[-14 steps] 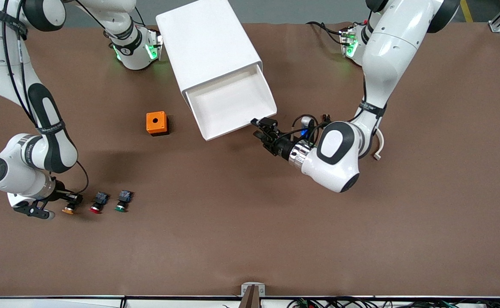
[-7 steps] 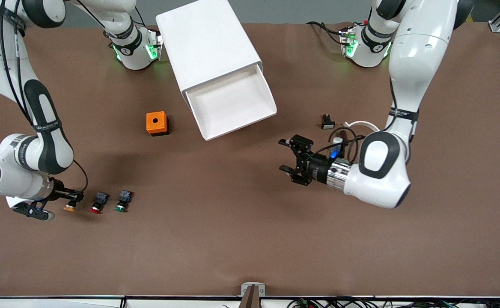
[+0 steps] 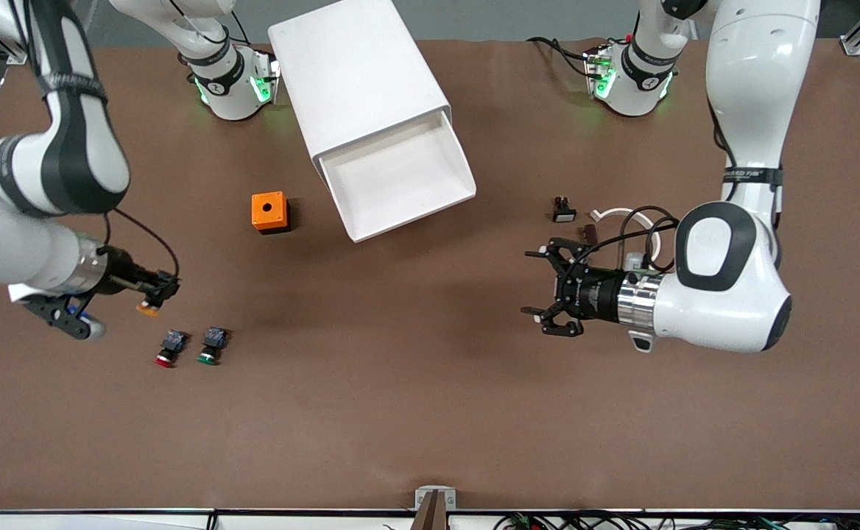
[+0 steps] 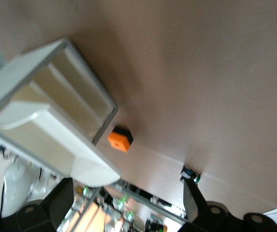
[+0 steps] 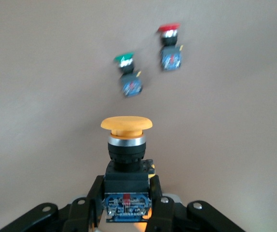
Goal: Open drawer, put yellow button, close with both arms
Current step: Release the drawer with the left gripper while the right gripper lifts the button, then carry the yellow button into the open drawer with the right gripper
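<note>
Two buttons left: red button (image 3: 166,358) and green button (image 3: 209,355) remain on the surface (image 3: 400,383).
Yellow button (image 3: 148,309): just lifted, clamped in right pincer (image 3: 156,288).
Left pincer (image 3: 551,291): withdrawn, spread wide, empty.
Drawer (image 3: 399,180): open, ready for delivery.

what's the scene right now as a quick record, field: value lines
drawer: top one, pulled open, nothing in it
yellow button: held by the right gripper, lifted off the table
red button: on the table, beside the green button
orange box: on the table beside the drawer
left gripper: open, holding nothing, over bare table toward the left arm's end
</note>
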Controlling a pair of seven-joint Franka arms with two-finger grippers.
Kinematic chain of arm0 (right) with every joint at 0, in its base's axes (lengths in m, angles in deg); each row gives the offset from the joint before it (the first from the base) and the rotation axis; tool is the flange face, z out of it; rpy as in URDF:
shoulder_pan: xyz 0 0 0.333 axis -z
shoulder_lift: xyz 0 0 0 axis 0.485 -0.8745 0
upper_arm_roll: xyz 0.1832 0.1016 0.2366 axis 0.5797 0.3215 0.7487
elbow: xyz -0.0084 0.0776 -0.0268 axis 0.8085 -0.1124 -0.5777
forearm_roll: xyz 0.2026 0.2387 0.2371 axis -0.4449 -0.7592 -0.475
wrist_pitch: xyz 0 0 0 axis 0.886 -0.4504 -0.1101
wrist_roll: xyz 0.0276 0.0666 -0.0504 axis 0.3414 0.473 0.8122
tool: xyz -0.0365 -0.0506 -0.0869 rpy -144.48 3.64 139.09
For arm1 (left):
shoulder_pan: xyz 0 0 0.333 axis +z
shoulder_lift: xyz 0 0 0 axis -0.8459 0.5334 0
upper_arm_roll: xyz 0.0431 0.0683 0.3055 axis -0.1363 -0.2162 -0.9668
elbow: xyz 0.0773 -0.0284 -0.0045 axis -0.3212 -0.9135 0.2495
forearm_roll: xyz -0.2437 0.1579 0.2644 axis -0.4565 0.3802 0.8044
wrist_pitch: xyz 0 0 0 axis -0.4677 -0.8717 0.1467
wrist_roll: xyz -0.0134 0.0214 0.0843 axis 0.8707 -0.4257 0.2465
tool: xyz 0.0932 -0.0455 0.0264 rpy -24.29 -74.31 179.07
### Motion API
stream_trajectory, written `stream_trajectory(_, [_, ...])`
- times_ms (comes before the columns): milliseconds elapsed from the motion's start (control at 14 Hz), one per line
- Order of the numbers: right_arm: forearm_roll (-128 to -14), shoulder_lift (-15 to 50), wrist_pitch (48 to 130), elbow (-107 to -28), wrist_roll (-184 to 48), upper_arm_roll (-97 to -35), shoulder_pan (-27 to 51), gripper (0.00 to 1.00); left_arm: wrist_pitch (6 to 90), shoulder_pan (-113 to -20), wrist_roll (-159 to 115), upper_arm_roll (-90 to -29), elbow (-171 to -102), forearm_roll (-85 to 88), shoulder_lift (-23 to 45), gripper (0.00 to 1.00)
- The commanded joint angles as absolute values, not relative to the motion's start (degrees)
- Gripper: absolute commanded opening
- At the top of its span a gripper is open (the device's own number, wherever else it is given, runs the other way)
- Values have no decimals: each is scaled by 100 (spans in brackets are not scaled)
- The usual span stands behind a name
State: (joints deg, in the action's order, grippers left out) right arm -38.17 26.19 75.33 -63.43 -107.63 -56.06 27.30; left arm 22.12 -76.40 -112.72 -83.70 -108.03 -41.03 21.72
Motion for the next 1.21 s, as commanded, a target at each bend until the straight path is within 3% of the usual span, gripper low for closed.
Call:
stream_trajectory(0, [-3903, 3105, 7324, -6573, -11905, -5650, 2008, 0, 2213, -7596, -10611, -8441, -10881, -3500, 1790, 100])
stream_trajectory(429, [-3894, 3308, 7393, -6556, -14744, -5650, 311, 0, 2213, -7420, -10399, -8740, -10873, -3157, 1420, 100])
stream_trajectory(1143, [-3894, 3247, 7736, -6529, -17357, -5650, -1097, 0, 2196, -8095, -8615, -8652, -10934, -521, 911, 100])
